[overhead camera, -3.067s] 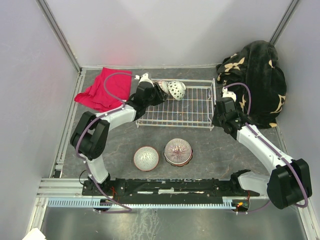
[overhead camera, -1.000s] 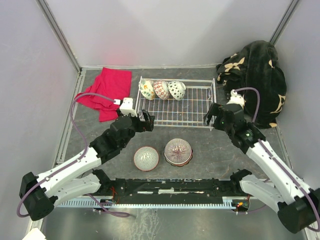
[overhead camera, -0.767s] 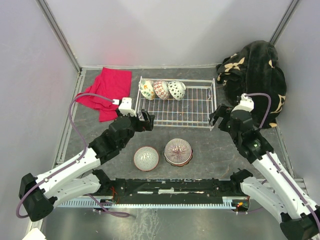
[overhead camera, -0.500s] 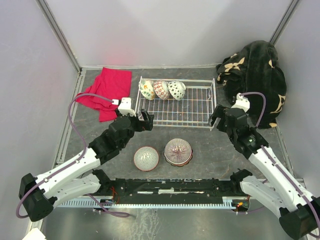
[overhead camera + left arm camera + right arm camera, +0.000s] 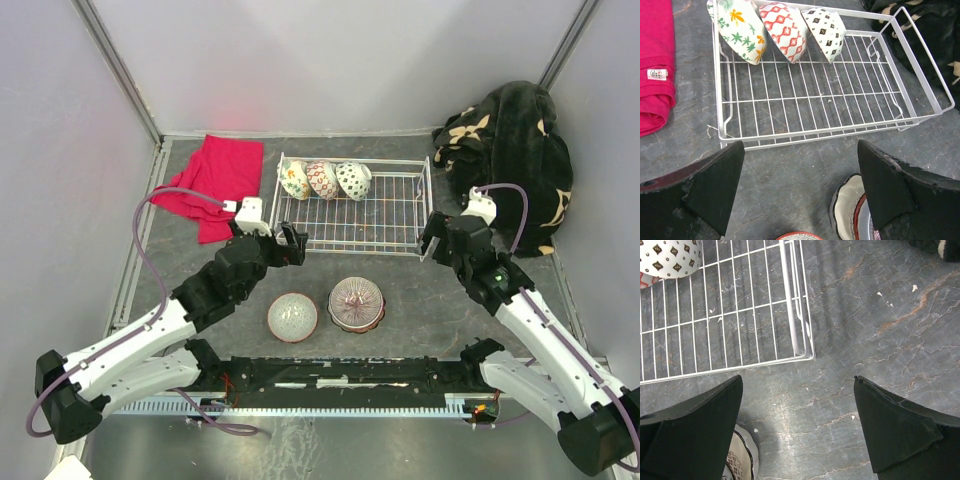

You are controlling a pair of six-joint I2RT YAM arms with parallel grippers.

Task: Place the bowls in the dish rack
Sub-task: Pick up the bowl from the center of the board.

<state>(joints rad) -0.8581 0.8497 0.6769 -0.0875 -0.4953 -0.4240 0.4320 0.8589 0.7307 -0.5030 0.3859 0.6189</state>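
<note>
The white wire dish rack point(image 5: 380, 215) stands at the middle back. Three patterned bowls point(image 5: 293, 180) point(image 5: 321, 179) point(image 5: 352, 179) lean on edge in a row along its back left. On the table in front of it rest a red-rimmed bowl point(image 5: 292, 316) and a scalloped bowl point(image 5: 357, 303). My left gripper point(image 5: 290, 243) hovers open and empty at the rack's front left corner, near the two loose bowls point(image 5: 850, 205). Off the front right corner point(image 5: 800, 315) of the rack, my right gripper point(image 5: 430, 235) is open and empty over bare table.
A red cloth point(image 5: 215, 180) lies left of the rack. A dark patterned blanket point(image 5: 515, 150) is heaped in the back right corner. Grey walls close in the table on three sides.
My left gripper has pulled back out of the rack to its front left corner, leaving a third bowl standing there. My right gripper has risen slightly by the rack's right end.
</note>
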